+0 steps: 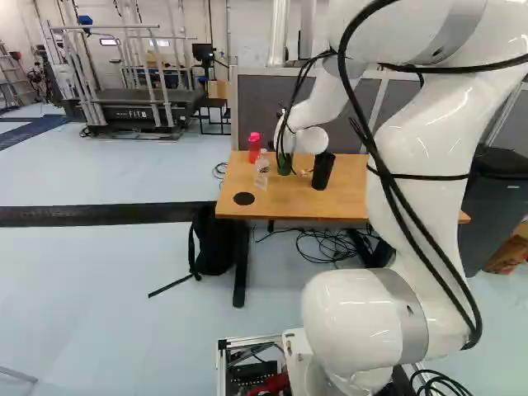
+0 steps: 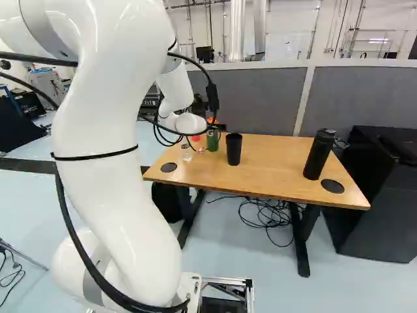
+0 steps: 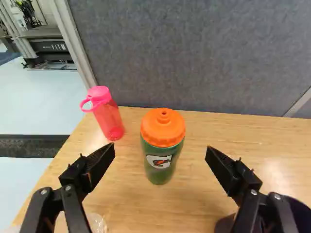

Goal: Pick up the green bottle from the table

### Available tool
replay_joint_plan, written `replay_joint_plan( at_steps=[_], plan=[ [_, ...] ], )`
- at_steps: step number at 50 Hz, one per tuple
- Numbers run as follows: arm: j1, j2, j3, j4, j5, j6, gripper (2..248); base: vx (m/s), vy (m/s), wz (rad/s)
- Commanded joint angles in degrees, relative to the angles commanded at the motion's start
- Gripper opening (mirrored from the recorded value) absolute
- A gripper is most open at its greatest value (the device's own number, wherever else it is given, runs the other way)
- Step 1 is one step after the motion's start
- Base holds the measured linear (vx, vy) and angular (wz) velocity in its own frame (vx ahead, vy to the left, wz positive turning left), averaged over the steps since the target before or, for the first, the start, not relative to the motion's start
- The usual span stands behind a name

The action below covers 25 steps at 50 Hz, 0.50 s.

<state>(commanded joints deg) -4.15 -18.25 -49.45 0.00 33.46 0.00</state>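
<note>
Grey partition (image 3: 204, 58), long, standing behind the worktop's far edge. Worktop (image 2: 280, 156), wood-toned, on dark legs. Arm (image 2: 117, 163), white, jointed, strapped with black cable, its forward end over the worktop's left part. Dark bin (image 2: 374, 208), large, on the floor beside the worktop's right edge. Backpack (image 1: 213, 243), black, on the floor under the worktop's left end, one strap trailing. End effector (image 2: 218, 127), black, two-fingered; its fingers stand wide apart, clear of anything between them, over the worktop's far left part. Flask (image 2: 318, 154), black, tall, upright near the worktop's right edge. Green bottle (image 3: 163, 162), orange lid, one, upright near the worktop's far edge toward the far left corner, ahead of the end effector (image 3: 160, 147) and in line with the gap between its fingers, touching neither. Cup (image 2: 234, 149), black, just right of the green bottle. Clear bottle (image 1: 261, 171), upright near the worktop's left edge. Pink bottle (image 3: 107, 116), looped lid, by the far left corner. Round black insets (image 2: 169, 167), two, flush: one by the near left corner, one by the near right.
</note>
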Motion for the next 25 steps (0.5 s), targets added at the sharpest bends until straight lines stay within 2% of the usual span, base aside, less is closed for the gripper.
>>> replay_joint_plan(
  at_steps=[25],
  plan=[
    [-0.49,-5.35,-6.57,0.00,-5.73,0.00,247,0.000,0.000,0.000]
  ],
)
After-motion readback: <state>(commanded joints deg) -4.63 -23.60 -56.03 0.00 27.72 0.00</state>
